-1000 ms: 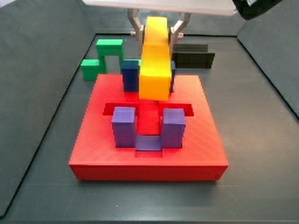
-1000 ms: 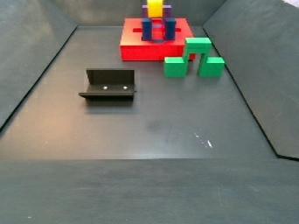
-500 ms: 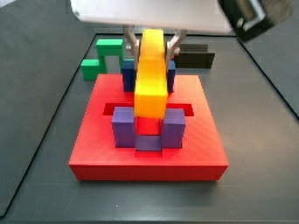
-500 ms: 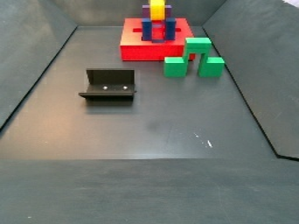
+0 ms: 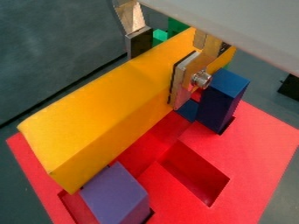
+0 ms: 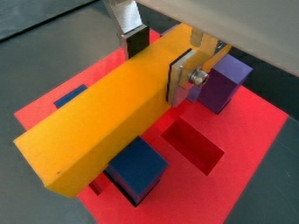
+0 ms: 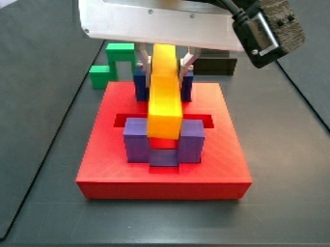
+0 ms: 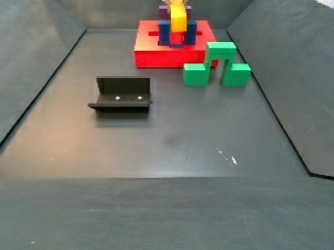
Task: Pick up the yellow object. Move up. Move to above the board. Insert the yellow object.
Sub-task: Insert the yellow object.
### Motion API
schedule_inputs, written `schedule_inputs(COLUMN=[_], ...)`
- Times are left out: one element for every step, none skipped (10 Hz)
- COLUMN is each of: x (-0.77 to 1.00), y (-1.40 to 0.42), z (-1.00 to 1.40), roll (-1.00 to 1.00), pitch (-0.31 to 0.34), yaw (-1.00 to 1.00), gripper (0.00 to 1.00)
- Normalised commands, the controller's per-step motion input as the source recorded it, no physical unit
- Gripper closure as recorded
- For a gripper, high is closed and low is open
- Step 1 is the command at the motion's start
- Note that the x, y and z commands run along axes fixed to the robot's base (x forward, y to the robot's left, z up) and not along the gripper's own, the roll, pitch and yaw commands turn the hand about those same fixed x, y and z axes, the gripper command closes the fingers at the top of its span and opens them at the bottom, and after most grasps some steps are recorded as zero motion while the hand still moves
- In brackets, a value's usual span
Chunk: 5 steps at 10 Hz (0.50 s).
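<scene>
My gripper (image 7: 168, 60) is shut on the yellow object (image 7: 165, 92), a long yellow-orange bar held level over the board (image 7: 116, 169). The bar's near end sits between the two purple pegs (image 7: 137, 143), at about their top level, above a recessed slot. In both wrist views the silver fingers (image 5: 187, 74) (image 6: 181, 74) clamp the bar (image 5: 111, 109) (image 6: 100, 122) near its middle, with the red board (image 5: 251, 166) (image 6: 251, 149) below. A blue peg (image 5: 222, 96) stands right beside the bar. In a side view the bar (image 8: 177, 18) shows over the board (image 8: 150, 57) at the far end.
Green blocks (image 7: 114, 60) (image 8: 216, 63) lie beside the board. A dark black block (image 7: 217, 65) lies behind it. The fixture (image 8: 120, 95) stands on the grey floor, well away from the board. Grey walls ring the floor.
My gripper has moved down with the yellow bar. The bar's near end has dropped from above the purple pegs to between them.
</scene>
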Motion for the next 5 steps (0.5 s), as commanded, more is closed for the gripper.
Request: schedule_inputs(x=[0.03, 0.04, 0.00, -0.04, 0.00], y=[-0.18, -0.32, -0.29, -0.17, -0.11], z=[-0.06, -0.04, -0.06, -0.14, -0.29], roll=[0.10, 0.19, 0.14, 0.09, 0.13], pitch=[0.023, 0.037, 0.003, 0.000, 0.000], yaw=[0.15, 0.17, 0.07, 0.00, 0.00], gripper=[1.00, 1.00, 1.00, 1.00, 1.00])
